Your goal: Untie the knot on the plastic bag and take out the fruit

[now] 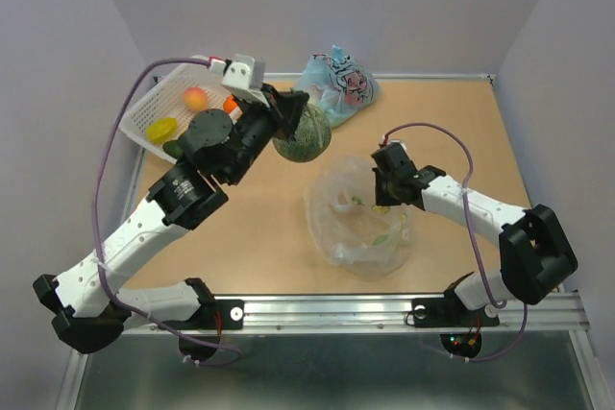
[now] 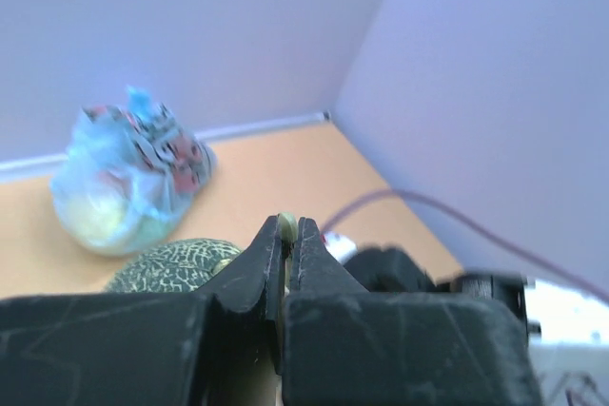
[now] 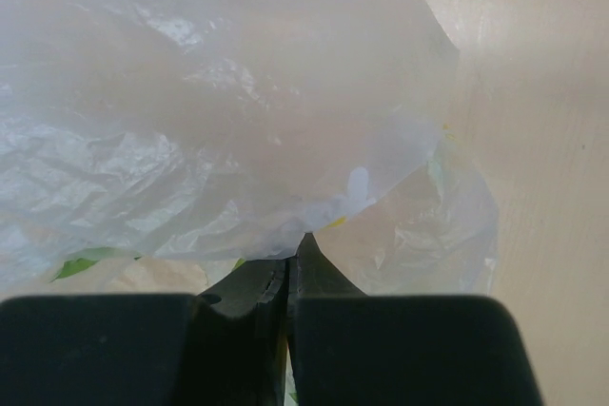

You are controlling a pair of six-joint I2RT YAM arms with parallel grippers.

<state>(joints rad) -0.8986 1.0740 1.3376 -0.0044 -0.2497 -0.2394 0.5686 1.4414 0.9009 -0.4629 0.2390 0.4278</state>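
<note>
One side lifts, the other anchors.

My left end effector (image 2: pixel 285 227) is nearly closed on a pale stub, which I judge to be the stem of the round green netted melon (image 1: pixel 302 137). The melon sits near the white slatted plastic basket (image 1: pixel 142 108) holding the small fruit (image 1: pixel 195 98). My right end effector (image 3: pixel 287 252) pinches the thin crinkly see-through plastic bag (image 1: pixel 363 228), which lies slack mid-surface, likely to pin it.

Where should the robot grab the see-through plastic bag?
Probably a raised crinkly fold at its edge, pinched from the side: the plastic bag lies slack and low on the table, so only thin film fits between jaws. The right gripper pinches its edge that way.
</note>
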